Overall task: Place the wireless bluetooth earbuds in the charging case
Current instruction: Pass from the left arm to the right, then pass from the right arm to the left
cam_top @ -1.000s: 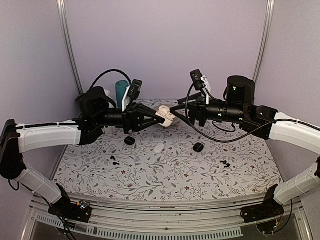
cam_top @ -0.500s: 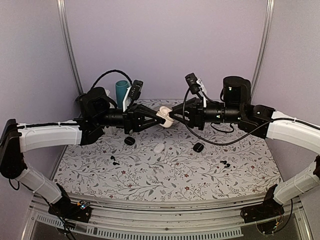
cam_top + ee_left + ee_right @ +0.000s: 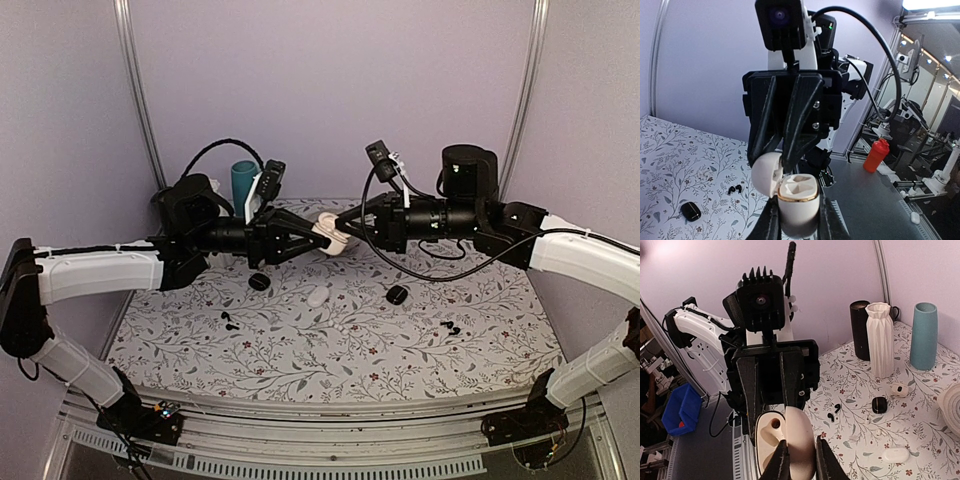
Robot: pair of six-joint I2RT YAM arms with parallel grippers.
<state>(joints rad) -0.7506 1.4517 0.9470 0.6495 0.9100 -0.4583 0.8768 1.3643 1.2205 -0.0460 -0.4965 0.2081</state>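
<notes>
The charging case is a glossy white clamshell held in the air above the far middle of the table. My left gripper is shut on its lower half. The lid hangs open to one side, and both wells look empty. My right gripper comes in from the opposite side, its fingers closed on either side of the lid. Two tiny white earbuds lie on the floral table below.
A white oval object, two round black cases and black earbuds lie on the table. A teal cylinder, a white vase and a black cylinder stand at the back.
My right gripper has moved left to the case and closed on its lid. The left arm has kept the case where it was.
</notes>
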